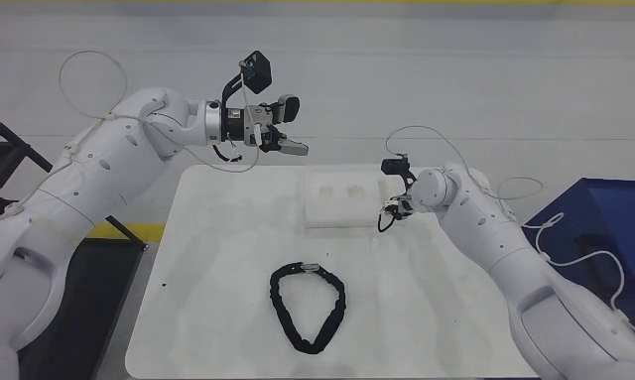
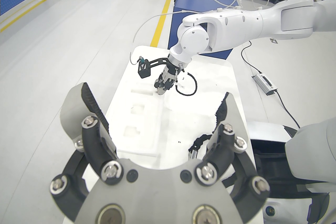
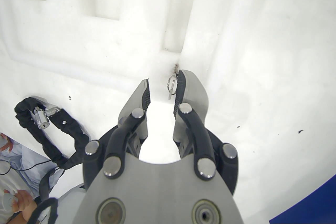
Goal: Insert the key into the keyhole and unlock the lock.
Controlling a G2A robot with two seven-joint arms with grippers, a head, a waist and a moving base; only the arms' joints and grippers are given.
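Handling of the small silver metal key on its thin wire ring (image 3: 172,86): probably very light, stiff and smooth, so likely to slide or flip if pushed from one side only. Lies at the near right corner of the white foam block with square recesses (image 3: 65,38), right at its edge; hard to say whether on the foam or on the white table (image 1: 198,281) beside. Sits between the pads of the right gripper (image 3: 162,79), close against one ribbed black pad (image 3: 179,89); cannot tell whether touching. Right pincer standing apart, with a narrow gap, not clamped on anything. Better to pinch the flat head of the key across its two faces, leaving the blade free and pointing out past the fingertips. Should not take the ring alone: would swing and give no control of the angle.

Black fabric-covered chain lock in a closed loop (image 1: 308,306): seems heavy and floppy, lying well apart from the foam block, on its near side. Carries a short shiny silver cylinder (image 3: 42,121), hard and rounded, with the keyhole (image 3: 43,125) in its end face. Likely to roll or turn away under the push of the key, so needs holding at the cylinder or on the chain just next to it. Left gripper (image 1: 292,129) hanging up beyond the far left corner of the foam block, fingers wide apart, holding nothing.
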